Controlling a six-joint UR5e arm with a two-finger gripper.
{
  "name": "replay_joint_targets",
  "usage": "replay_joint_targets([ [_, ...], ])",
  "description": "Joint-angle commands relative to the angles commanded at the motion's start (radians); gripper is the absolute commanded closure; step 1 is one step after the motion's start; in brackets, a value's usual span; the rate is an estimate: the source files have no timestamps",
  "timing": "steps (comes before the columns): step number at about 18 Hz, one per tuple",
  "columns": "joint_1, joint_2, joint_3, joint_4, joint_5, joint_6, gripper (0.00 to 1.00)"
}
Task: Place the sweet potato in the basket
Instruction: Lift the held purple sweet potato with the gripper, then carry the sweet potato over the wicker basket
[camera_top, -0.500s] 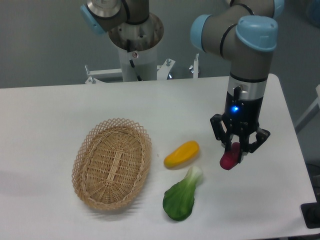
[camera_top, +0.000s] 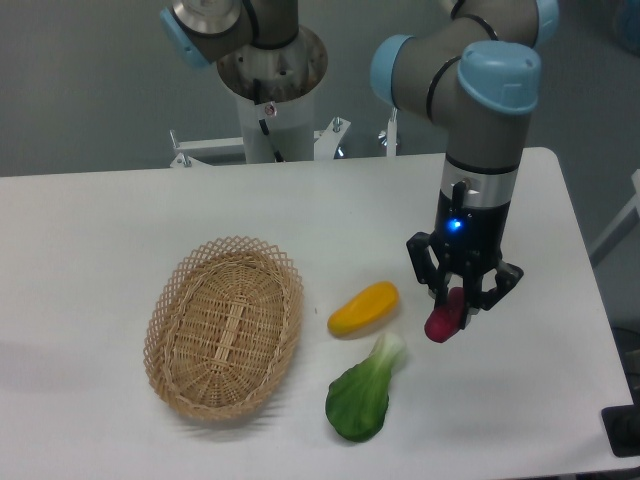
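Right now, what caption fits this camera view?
Gripper holds a sweet potato right of the empty basket.

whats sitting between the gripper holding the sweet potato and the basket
In the camera view, the yellow vegetable lies between the gripper and basket.

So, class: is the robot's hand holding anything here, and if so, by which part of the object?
The hand holds the sweet potato, gripped at its upper end; the lower end hangs free below the fingers.
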Motion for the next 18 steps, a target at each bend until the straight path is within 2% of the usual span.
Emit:
replay_joint_targets([
  [3,-0.029,0.031,-0.043,0.002,0.035,-0.041,0.73],
  [6,-0.101,0.058,-0.113,0.009,0.135,-0.084,0.73],
  [9,-0.173,0.063,-0.163,0.023,0.176,-0.178,0.73],
  [13,-0.273,0.052,-0.164,0.028,0.213,-0.298,0.73],
  [18,-0.419,-0.003,-0.164,0.097,0.314,-0.41,0.73],
])
